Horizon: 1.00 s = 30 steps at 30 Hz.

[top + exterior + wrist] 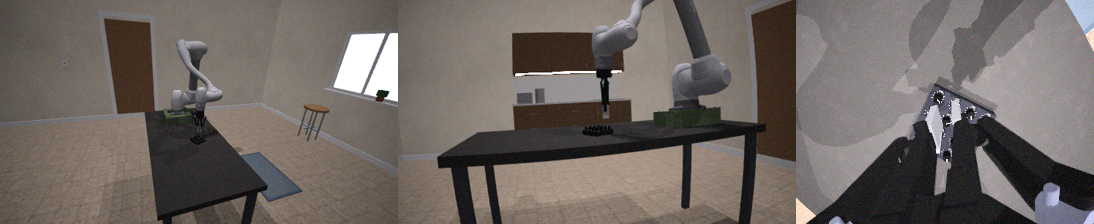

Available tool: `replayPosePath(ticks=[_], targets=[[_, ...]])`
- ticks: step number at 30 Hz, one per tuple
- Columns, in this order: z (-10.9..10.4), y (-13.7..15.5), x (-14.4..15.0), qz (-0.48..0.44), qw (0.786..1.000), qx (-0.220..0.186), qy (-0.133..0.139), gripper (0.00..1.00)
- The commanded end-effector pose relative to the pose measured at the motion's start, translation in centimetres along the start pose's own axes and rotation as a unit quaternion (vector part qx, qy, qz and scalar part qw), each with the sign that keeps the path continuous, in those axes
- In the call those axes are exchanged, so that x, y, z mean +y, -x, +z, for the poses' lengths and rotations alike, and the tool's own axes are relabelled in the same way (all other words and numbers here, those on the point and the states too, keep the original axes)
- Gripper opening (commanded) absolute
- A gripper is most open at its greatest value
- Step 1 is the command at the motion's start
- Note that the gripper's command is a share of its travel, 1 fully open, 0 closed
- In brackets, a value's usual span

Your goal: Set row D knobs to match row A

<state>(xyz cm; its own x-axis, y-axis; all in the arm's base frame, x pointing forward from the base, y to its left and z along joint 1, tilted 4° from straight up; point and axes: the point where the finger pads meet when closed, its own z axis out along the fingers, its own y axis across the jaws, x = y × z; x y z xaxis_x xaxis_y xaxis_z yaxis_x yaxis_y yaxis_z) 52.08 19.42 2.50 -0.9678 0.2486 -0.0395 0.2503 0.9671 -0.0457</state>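
Observation:
The knob box [199, 142] [597, 132] is a small dark box with rows of black knobs, standing on the dark table [190, 176] [526, 143] [863, 63]. My gripper [198, 129] [605, 113] [947, 113] hangs straight down, a little above the box and clear of it. Its fingers stand close together with nothing between them. In the wrist view the fingers cover the near part of the box, and only a few knobs show past them. The knob lines and marks are too small to read.
The arm's green base block [177, 116] [687, 118] stands at the table's far end, behind the box. A stool [315, 108] and a blue floor mat [271, 176] are off to the table's right.

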Motion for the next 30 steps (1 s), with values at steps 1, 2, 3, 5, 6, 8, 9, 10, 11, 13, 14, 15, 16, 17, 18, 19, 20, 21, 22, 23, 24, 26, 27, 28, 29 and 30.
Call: replayPosePath(ticks=[1, 2, 3, 5, 6, 8, 9, 10, 11, 13, 14, 15, 16, 17, 18, 19, 20, 21, 22, 23, 24, 26, 27, 28, 29, 30], targets=[[-0.3, -0.4, -0.32, 0.078, 0.997, -0.001, -0.004, 0.12], [-0.34, -0.43, -0.36, 0.09, 0.996, -0.001, -0.004, 0.12], [-0.39, -0.48, -0.41, 0.106, 0.994, -0.001, -0.004, 0.12], [-0.48, -0.55, -0.5, 0.137, 0.991, -0.001, -0.004, 0.12], [-0.53, -0.59, -0.55, 0.153, 0.988, -0.001, -0.004, 0.12], [-0.63, -0.67, -0.64, 0.184, 0.983, -0.002, -0.004, 0.12], [-0.67, -0.71, -0.69, 0.199, 0.98, -0.002, -0.004, 0.12], [-0.72, -0.75, -0.74, 0.215, 0.977, -0.002, -0.004, 0.12], [-0.77, -0.79, -0.79, 0.23, 0.973, -0.002, -0.004, 0.12], [-0.86, -0.87, -0.88, 0.261, 0.965, -0.002, -0.004, 0.12], [-0.91, -0.91, -0.93, 0.276, 0.961, -0.002, -0.004, 0.12], [-0.96, -0.95, -0.98, 0.291, 0.957, -0.002, -0.004, 0.12], [-0.96, -0.95, -0.98, 0.291, 0.957, -0.002, -0.004, 0.12], [-0.96, -0.95, -0.98, 0.291, 0.957, -0.002, -0.004, 0.12], [-1.03, -1.01, -1.05, 0.314, 0.949, -0.002, -0.004, 0.12], [-1.08, -1.06, -1.1, 0.331, 0.944, -0.002, -0.004, 0.12], [-1.11, -1.09, -1.13, 0.341, 0.94, -0.002, -0.004, 0.12], [-1.13, -1.1, -1.15, 0.346, 0.938, -0.002, -0.004, 0.12], [-1.13, -1.1, -1.16, 0.348, 0.938, -0.002, -0.004, 0.12], [-1.13, -1.11, -1.16, 0.348, 0.938, -0.002, -0.004, 0.12], [-1.13, -1.11, -1.16, 0.348, 0.938, -0.002, -0.004, 0.12], [-1.13, -1.11, -1.16, 0.348, 0.938, -0.002, -0.004, 0.12], [-1.13, -1.11, -1.16, 0.348, 0.938, -0.002, -0.004, 0.12], [-1.13, -1.11, -1.16, 0.348, 0.938, -0.002, -0.004, 0.12], [-1.13, -1.11, -1.16, 0.348, 0.938, -0.002, -0.004, 0.12], [-1.13, -1.11, -1.16, 0.348, 0.938, -0.002, -0.004, 0.12]])
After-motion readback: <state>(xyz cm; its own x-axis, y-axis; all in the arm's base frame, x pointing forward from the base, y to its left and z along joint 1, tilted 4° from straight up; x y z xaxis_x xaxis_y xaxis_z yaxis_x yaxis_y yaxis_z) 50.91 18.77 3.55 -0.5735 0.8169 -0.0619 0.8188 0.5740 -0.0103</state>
